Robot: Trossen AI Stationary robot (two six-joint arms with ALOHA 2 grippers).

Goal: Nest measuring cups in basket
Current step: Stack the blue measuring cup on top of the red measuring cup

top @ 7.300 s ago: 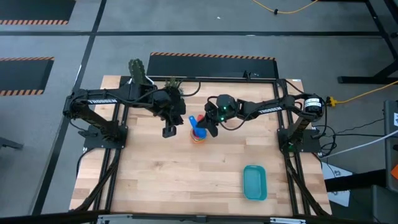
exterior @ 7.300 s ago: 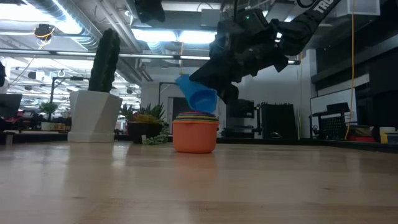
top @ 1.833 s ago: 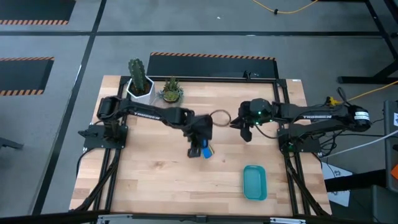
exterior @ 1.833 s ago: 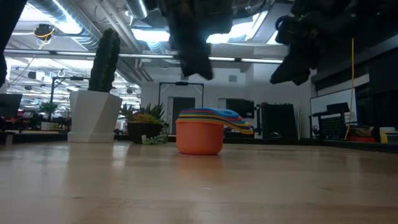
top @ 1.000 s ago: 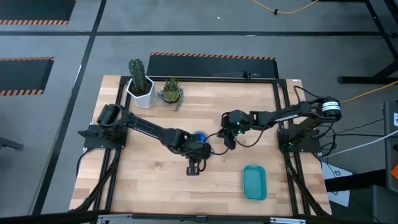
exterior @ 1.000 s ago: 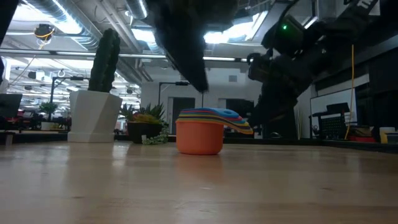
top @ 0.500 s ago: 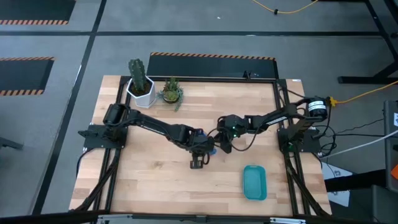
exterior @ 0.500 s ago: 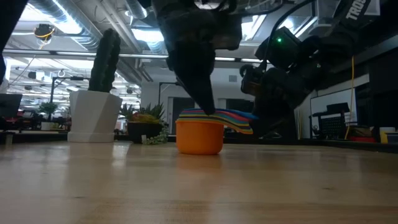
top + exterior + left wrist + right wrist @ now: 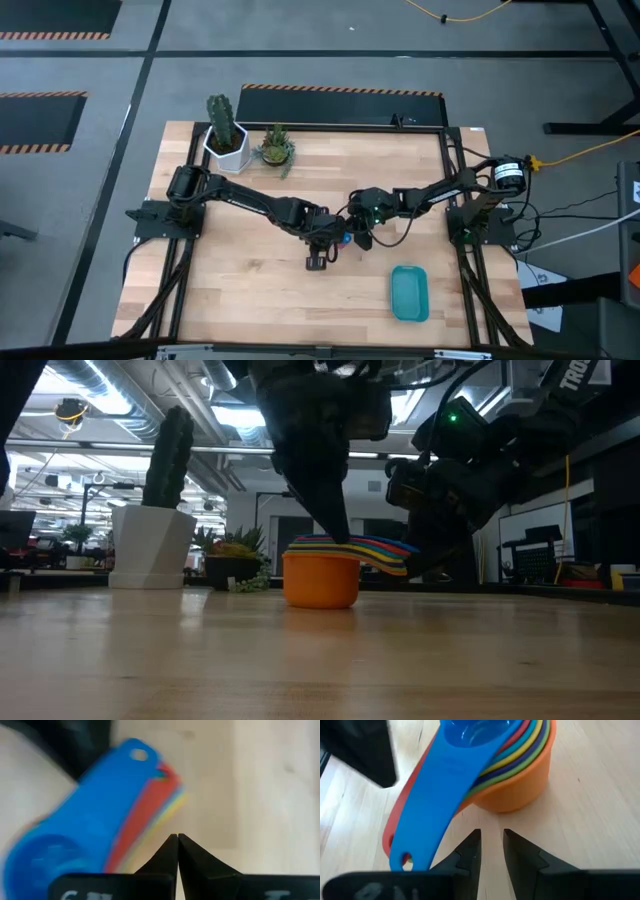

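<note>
A: so where's everything right now?

B: nearest is the teal basket (image 9: 409, 293), near right on the table (image 9: 240, 290), nothing in it. The stacked cups (image 9: 322, 573) sit mid-table, orange one outermost, blue on top.

A: and the claws?

B: left gripper (image 9: 341, 536) is pinched closed, tip in the air beside the stack. Right gripper (image 9: 491, 851) is right beside the handles (image 9: 425, 815), fingers slightly apart, holding nothing. Cactus pot (image 9: 225, 140) far left.

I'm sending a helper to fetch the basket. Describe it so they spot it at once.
Start at the wooden table and go to its near right corner, away from the two potted plants. The basket lies flat there: a small teal rounded-rectangular tray, alone, apart from the colourful nested cups between the arms.
</note>
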